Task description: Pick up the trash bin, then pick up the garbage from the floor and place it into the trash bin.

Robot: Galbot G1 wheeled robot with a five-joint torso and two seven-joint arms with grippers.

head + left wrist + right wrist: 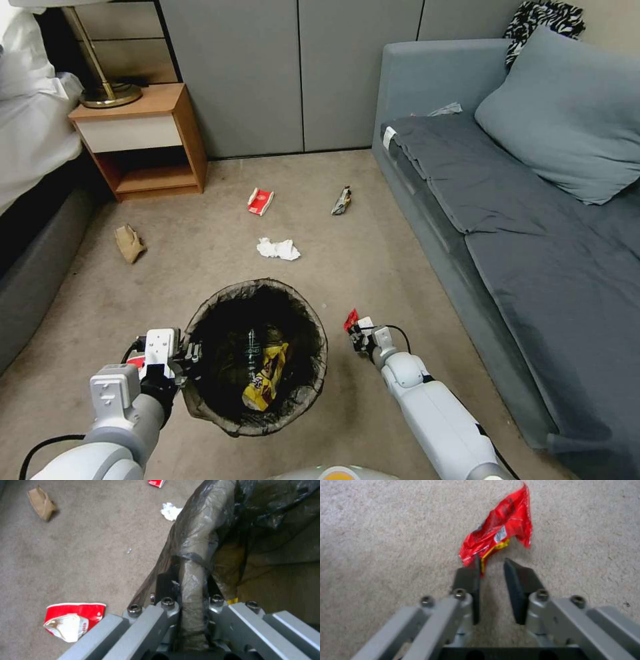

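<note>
One trash bin [257, 400] sits low in front, with a bottle and a yellow wrapper inside. Six bits of garbage lie on the carpet. The left claw [190, 597] is clamped on the bin's rim. The right claw [491, 577] is apart, maybe touching the red wrapper [500, 533] beside the bin

– What's the floor?
– Beige carpet [200, 253], grey wall panels [293, 73] behind.
– Furniture?
– Grey sofa [533, 227] with a cushion [567, 113], a wooden nightstand [143, 143] holding a brass lamp [107, 93], a white bed [27, 133].
</note>
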